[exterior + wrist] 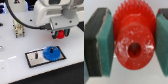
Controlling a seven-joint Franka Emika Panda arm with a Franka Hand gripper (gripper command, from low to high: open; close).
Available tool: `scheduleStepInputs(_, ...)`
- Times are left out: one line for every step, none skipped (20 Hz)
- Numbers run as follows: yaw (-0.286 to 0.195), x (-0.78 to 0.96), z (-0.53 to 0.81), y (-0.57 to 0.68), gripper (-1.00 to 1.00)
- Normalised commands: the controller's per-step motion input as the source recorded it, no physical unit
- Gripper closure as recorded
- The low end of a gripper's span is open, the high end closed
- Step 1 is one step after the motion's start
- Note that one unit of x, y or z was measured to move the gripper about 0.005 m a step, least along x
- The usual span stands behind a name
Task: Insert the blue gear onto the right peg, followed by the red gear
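Observation:
In the exterior view my gripper [60, 34] is shut on the red gear [61, 34] and holds it in the air, above and to the exterior view's right of the grey plate [34, 59]. The blue gear [50, 53] lies flat on that plate's right end, where the right peg stands; the peg itself shows through the gear's hole. The plate's other peg [37, 55] shows as a thin dark stub. In the wrist view the red gear [133, 36] fills the middle, its hub hole facing the camera, clamped between the two teal pads [105, 40].
A small cream fixture [19, 31] with gold pins stands at the exterior view's back left. The white table [70, 65] stretches around the plate. Dark background lies behind the arm.

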Motion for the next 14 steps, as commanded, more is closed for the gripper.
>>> scheduleStepInputs(0.0, 0.61, 0.5, -0.07, 1.0)
scheduleStepInputs(0.0, 0.59, 0.48, -0.1, 1.0)
scheduleStepInputs(0.0, 0.59, 0.48, -0.14, 1.0)
scheduleStepInputs(0.0, 0.61, 0.47, -0.18, 1.0)
scheduleStepInputs(0.0, 0.63, 0.45, -0.19, 1.0)
scheduleStepInputs(0.0, 0.64, 0.41, -0.18, 1.0)
scheduleStepInputs(0.0, 0.64, 0.4, -0.23, 1.0)
scheduleStepInputs(0.0, 0.64, 0.36, -0.25, 1.0)
scheduleStepInputs(0.0, 0.64, 0.35, -0.27, 1.0)
scheduleStepInputs(0.0, 0.63, 0.33, -0.31, 1.0)
scheduleStepInputs(0.0, 0.64, 0.34, -0.32, 1.0)
scheduleStepInputs(0.0, 0.64, 0.3, -0.31, 1.0)
scheduleStepInputs(0.0, 0.64, 0.3, -0.3, 1.0)
scheduleStepInputs(0.0, 0.62, 0.26, -0.31, 1.0)
